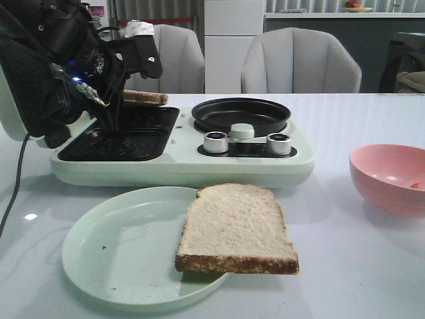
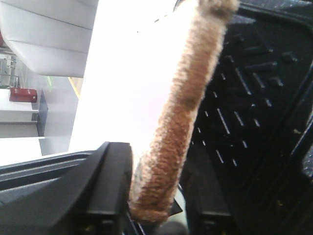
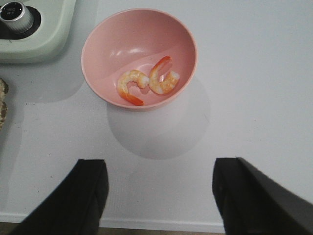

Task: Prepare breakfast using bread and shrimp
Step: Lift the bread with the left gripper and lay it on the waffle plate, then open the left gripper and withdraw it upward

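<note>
One bread slice (image 1: 236, 229) lies half on the pale green plate (image 1: 113, 252), its right part hanging over the rim. My left gripper (image 1: 126, 95) is opening to let go of the second bread slice (image 1: 149, 98) at the back of the dark grill plate (image 1: 126, 136). In the left wrist view that slice's brown crust (image 2: 181, 112) stands edge-on between the fingers (image 2: 110, 186). Two pinkish-orange curled shrimp (image 3: 131, 85) lie in the pink bowl (image 3: 98, 29), also at the right in the front view (image 1: 388, 176). My right gripper (image 3: 159, 196) is open and empty, above the table on the near side of the bowl.
The pale green breakfast maker (image 1: 186, 169) stands mid-table with a round black pan (image 1: 240, 114) and two metal knobs (image 1: 216, 141). Its corner shows in the right wrist view (image 3: 44, 34). Two grey chairs (image 1: 299, 63) stand behind the table. The table's near edge runs under my right gripper.
</note>
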Controlling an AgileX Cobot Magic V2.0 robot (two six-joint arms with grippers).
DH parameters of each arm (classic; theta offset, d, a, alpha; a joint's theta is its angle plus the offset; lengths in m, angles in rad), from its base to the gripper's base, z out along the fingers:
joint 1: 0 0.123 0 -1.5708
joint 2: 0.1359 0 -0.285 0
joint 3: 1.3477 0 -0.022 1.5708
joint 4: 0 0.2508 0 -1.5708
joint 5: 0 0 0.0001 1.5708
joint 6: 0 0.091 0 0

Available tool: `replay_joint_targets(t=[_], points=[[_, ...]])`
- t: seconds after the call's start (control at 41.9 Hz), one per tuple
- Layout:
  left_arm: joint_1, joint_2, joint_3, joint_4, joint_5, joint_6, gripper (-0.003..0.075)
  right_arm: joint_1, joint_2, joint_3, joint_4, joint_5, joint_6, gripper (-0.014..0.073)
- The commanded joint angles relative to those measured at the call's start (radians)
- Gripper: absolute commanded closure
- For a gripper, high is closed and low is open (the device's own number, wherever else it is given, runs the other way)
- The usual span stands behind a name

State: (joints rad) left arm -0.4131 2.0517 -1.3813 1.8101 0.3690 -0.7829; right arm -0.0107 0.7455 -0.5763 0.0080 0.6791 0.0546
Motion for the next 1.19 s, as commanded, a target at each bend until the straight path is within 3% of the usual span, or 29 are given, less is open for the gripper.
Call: replay_joint_targets(t=[0.0, 0.143, 0.454, 0.716, 0.931, 1.003, 1.051, 1.17], points=[[0.003, -0.058, -0.033, 0.050, 0.016, -0.006, 0.0299, 0.000, -0.001, -0.027, -0.002, -0.065, -0.002, 0.0033], [0.003, -0.058, -0.033, 0.050, 0.013, -0.006, 0.0213, 0.000, -0.001, -0.027, -0.002, -0.065, -0.002, 0.0033], [-0.003, -0.114, 0.010, 0.048, -0.013, -0.036, 0.0213, 0.000, -0.001, -0.027, -0.002, -0.065, -0.002, 0.0033], [-0.021, -0.241, 0.151, 0.048, -0.021, -0.041, 0.0213, 0.000, -0.001, -0.027, -0.002, -0.065, -0.002, 0.0033], [-0.136, -0.418, 0.305, -0.024, 0.064, -0.110, 0.0213, 0.000, -0.001, -0.027, -0.002, -0.065, -0.002, 0.0033], [-0.209, -0.467, 0.329, -0.125, 0.196, -0.081, 0.0214, 0.000, -0.001, -0.027, -0.002, -0.065, -0.002, 0.0033], [-0.269, -0.498, 0.327, -0.276, 0.290, -0.023, 0.0216, 0.000, -0.001, -0.027, -0.002, -0.065, -0.002, 0.0033], [-0.393, -0.580, 0.278, -0.889, 0.544, 0.314, 0.0234, 0.000, -0.001, -0.027, -0.002, -0.065, -0.002, 0.0033]])
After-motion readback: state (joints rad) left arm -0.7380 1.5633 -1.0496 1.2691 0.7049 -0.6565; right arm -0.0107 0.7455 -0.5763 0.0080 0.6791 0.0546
